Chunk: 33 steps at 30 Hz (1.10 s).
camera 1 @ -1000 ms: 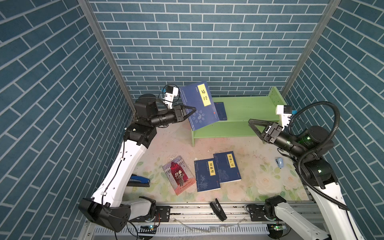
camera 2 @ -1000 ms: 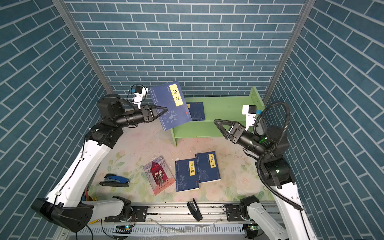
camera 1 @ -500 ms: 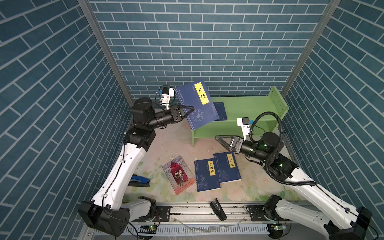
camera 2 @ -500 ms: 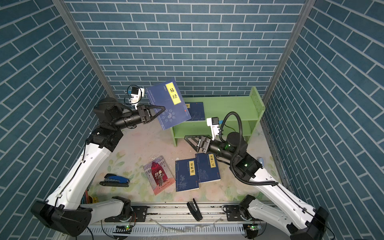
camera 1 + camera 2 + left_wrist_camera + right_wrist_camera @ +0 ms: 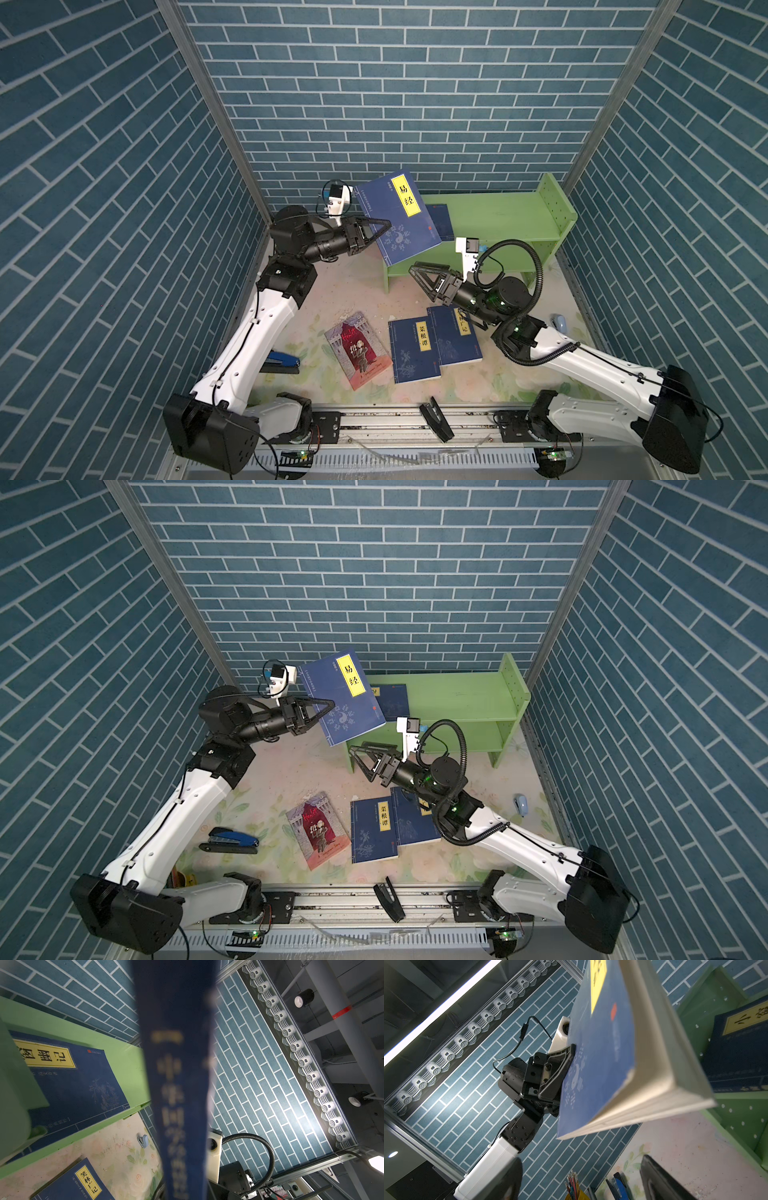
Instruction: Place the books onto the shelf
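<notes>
My left gripper (image 5: 384, 226) is shut on the left edge of a dark blue book (image 5: 399, 224) with a yellow label, holding it tilted in the air at the left end of the light green shelf (image 5: 498, 216). In the right wrist view that book (image 5: 612, 1053) fills the middle. My right gripper (image 5: 415, 274) stands open just below the held book's lower corner, apart from it. A second blue book (image 5: 440, 220) lies on the shelf's top tier. Two blue books (image 5: 413, 353) (image 5: 457, 340) and a red-and-grey one (image 5: 359, 355) lie flat on the floral mat.
A blue stapler (image 5: 282, 361) lies by the left arm. A small light blue object (image 5: 558, 332) sits at the mat's right edge. A black clip (image 5: 436, 424) rests on the front rail. A pencil cup (image 5: 573, 1186) shows in the right wrist view. Brick walls close three sides.
My right arm has swung from the shelf's right end across to under the held book, gripper still open. The left gripper has kept the book, shifting it slightly.
</notes>
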Motion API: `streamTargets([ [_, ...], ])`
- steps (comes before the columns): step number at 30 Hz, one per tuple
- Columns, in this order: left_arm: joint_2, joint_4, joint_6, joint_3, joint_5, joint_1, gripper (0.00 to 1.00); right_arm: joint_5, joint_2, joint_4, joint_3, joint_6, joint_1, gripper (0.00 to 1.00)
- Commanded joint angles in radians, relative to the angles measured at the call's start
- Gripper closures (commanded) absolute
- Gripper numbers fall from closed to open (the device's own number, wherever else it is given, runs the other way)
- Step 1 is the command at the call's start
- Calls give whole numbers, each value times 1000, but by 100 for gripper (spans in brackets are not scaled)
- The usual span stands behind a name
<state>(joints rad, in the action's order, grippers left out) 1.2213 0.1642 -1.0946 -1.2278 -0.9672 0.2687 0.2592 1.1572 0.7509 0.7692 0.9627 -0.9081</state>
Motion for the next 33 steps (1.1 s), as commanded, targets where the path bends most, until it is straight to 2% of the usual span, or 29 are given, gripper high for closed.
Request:
streamTargets([
  [1, -28, 116, -74, 2, -12, -6, 99, -37, 21, 132, 12, -12, -3, 12],
  [13, -50, 148, -105, 72, 6, 0, 100, -56, 156, 225, 125, -30, 0, 22],
  [16, -51, 162, -119, 81, 9, 1, 100, -56, 191, 233, 154, -21, 1, 29],
  [19, -55, 165, -120, 92, 12, 4, 100, -57, 210, 246, 167, -12, 7, 46],
  [21, -59, 166, -122, 102, 17, 6, 100, -42, 223, 257, 174, -3, 12, 65],
  [23, -64, 163, -122, 112, 18, 6, 99, -43, 232, 265, 175, 10, 16, 75],
  [24, -65, 165, -122, 116, 19, 6, 97, -43, 234, 263, 173, 12, 19, 84],
  [25, -69, 164, -122, 122, 19, 6, 93, -44, 234, 259, 172, 16, 22, 92],
  [27, -72, 159, -118, 129, 17, 6, 81, -48, 230, 249, 166, 26, 32, 100],
  [29, -76, 138, -99, 132, 12, 6, 58, -48, 219, 242, 156, 31, 39, 100],
  [31, -82, 58, -19, 116, -5, 2, 31, -38, 191, 219, 135, 37, 56, 100],
  [33, -88, -87, 137, 85, -16, -7, 20, -8, 148, 166, 118, 38, 79, 100],
])
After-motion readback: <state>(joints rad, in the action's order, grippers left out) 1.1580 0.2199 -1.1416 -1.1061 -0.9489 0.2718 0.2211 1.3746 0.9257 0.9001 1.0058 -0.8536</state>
